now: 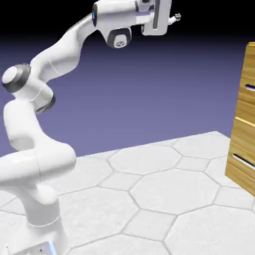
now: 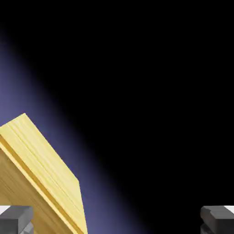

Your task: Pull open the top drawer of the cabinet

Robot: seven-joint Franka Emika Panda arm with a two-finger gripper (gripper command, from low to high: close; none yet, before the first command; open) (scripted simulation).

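Note:
The cabinet [image 1: 244, 124] stands at the exterior view's right edge, light-brown wood grain with dark handle slots in its fronts. Its top drawer [image 1: 251, 64] is the uppermost section, cut off by the frame edge; part of its handle shows. My gripper [image 1: 175, 18] is high up, well left of the cabinet and above its top, pointing toward it. In the hand view a tilted corner of the cabinet [image 2: 41, 183] fills the lower left. The two grey fingertips [image 2: 16, 219] sit far apart at the bottom edge, so the gripper [image 2: 117, 221] is open with nothing between them.
A white floor [image 1: 159, 194] with an octagon pattern carries the cabinet and the arm's base [image 1: 42, 219] at the lower left. Dark backdrop fills most of the hand view.

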